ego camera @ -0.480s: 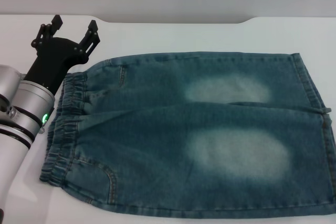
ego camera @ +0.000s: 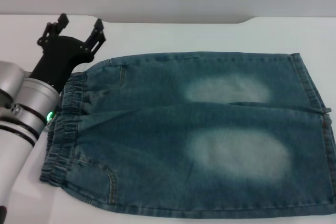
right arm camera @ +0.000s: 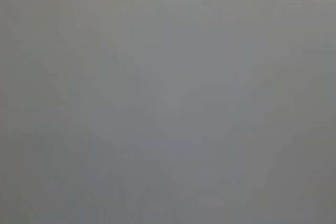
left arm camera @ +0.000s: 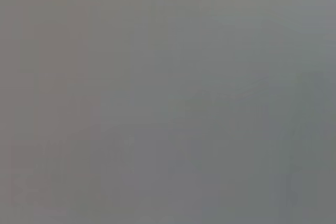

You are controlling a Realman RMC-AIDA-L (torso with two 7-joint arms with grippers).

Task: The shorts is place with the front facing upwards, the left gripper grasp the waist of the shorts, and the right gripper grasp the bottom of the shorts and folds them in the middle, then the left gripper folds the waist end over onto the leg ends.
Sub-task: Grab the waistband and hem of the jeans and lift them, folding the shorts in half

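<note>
Head view shows the shorts (ego camera: 194, 135) spread flat on the white desk (ego camera: 210, 35), front up, with the near side seam along the lower edge. Two pale faded patches sit mid-leg. The waist (ego camera: 65, 124), puckered and gathered, lies at the left; the leg ends (ego camera: 317, 124) lie at the right edge. Farther back at the left, the left gripper (ego camera: 80, 26) hangs above the desk just beyond the far corner of the waist, its fingers (ego camera: 97, 31) spread apart and holding nothing. Both wrist views show only a flat grey field.
</note>
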